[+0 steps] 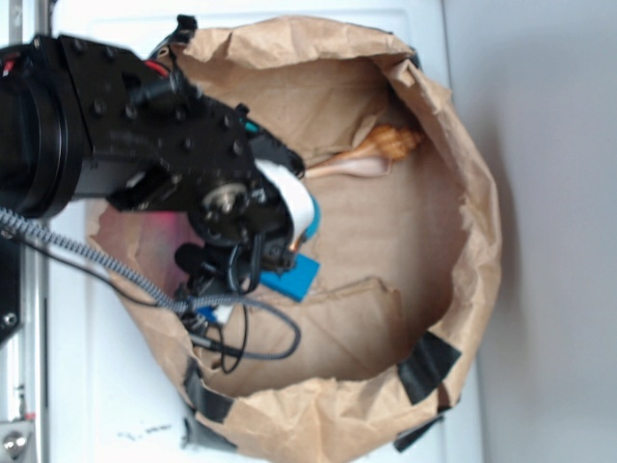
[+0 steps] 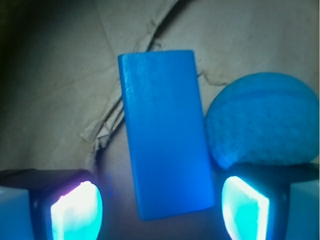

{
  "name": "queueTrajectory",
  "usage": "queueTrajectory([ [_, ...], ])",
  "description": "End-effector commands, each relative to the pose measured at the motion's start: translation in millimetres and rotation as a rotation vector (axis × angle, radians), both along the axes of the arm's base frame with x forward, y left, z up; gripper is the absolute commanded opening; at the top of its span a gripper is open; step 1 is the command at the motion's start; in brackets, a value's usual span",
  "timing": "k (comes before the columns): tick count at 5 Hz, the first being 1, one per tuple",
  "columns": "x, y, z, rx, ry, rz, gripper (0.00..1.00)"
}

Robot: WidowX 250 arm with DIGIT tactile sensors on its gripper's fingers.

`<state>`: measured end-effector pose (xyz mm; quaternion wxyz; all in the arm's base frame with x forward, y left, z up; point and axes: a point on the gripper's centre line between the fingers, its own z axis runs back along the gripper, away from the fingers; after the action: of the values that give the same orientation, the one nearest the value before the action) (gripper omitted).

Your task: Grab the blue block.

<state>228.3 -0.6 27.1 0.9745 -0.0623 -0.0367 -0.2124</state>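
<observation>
Crumpled brown paper [image 1: 386, 318], rolled up at its edges into a shallow nest and taped at the near rim with black strips, covers a white worktop [image 1: 106, 386] and keeps the loose things from sliding off. From the exterior view, the black arm reaches in from the left edge of the paper, its gripper [image 1: 280, 241] pointed down toward the middle of the paper; one corner of the blue block [image 1: 294, 278] shows beneath it, lying flat on the paper. One wooden spoon-like thing [image 1: 352, 164] and one tan ridged object [image 1: 397, 142] lie toward the far rim, reaching close to the arm. In the wrist view, the gripper [image 2: 161, 210] is spread wide, its two fingers [image 2: 75, 212] straddling the near end of the blue block [image 2: 162, 132], one on each long side, neither touching it as far as I can tell. This placement seems meant to let the jaws close across the block's narrow width. One teal-blue ball [image 2: 261, 120] sits just beside the block's right edge, close to the right finger, and could be nudged on closing. Count: one block, one ball.
</observation>
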Motion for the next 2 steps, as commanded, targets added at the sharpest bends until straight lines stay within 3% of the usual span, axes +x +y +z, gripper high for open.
queueTrajectory([
  [1,8.5,-23.2,8.0,-0.004,-0.058,-0.028,1.00],
  [2,13.9,-27.0,10.7,-0.015,-0.088,-0.019,1.00],
])
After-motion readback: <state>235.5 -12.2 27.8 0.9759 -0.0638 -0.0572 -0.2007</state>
